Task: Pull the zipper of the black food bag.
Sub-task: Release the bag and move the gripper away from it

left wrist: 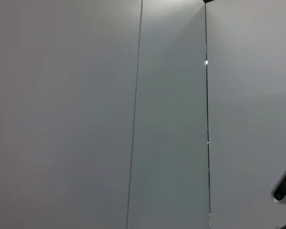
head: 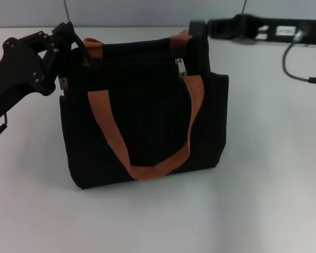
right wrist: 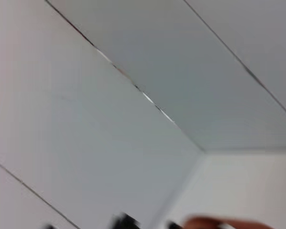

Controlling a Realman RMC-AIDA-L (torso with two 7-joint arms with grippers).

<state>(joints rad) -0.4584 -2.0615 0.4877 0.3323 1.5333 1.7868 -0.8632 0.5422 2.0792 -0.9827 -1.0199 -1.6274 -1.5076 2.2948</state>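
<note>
The black food bag (head: 142,121) stands upright in the middle of the white table, with its orange-brown straps (head: 147,169) hanging down the front. The zipper (head: 179,68), a small silver pull tab, hangs at the right end of the top zip track. My left gripper (head: 73,45) is against the bag's top left corner. My right gripper (head: 197,29) reaches in from the right to the bag's top right rear corner, just above and behind the zipper. Both merge with the black fabric. A blurred orange strap edge (right wrist: 219,223) shows in the right wrist view.
A second small silver tab (head: 63,84) hangs at the bag's left edge under my left gripper. A black cable (head: 292,66) loops from my right arm over the table at the far right. The wrist views show mostly grey wall panels.
</note>
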